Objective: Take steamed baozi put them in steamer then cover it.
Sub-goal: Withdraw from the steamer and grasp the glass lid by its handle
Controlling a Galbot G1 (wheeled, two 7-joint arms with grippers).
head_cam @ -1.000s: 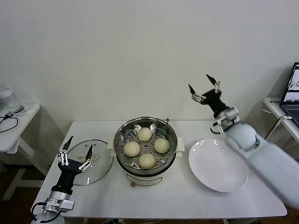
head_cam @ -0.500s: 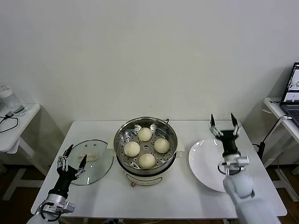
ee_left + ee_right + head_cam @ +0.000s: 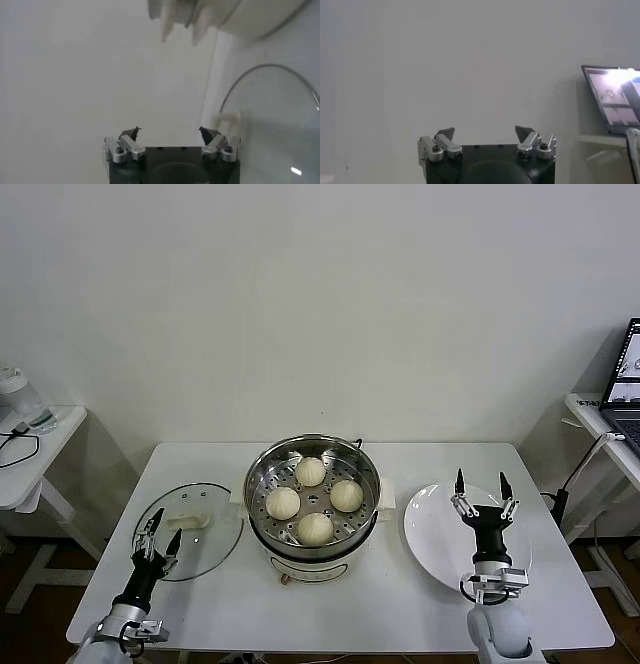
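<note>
Centre frame on tabletop (image 3: 400,604), four steamed baozi (image 3: 315,527) in steamer (image 3: 312,496), cover (image 3: 190,529) lying lower left, left hand (image 3: 158,537) fingers apart over it, right hand (image 3: 481,489) fingers apart over white plate (image 3: 440,549) lower right.

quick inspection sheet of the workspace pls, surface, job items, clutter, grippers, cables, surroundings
surface: white table, bare at the front edge.
job's things: four steamed baozi sit on the perforated tray inside the steamer; the cover lies flat on the table to the steamer's left, not on it.
clutter: white plate to the steamer's right, nothing on it.
grippers: left gripper at the cover's near edge, jaws open, holding nothing; right gripper over the plate, jaws open, holding nothing.
cables: one hangs by the right side table; another lies on the left side table.
surroundings: plain wall, laptop at right.
</note>
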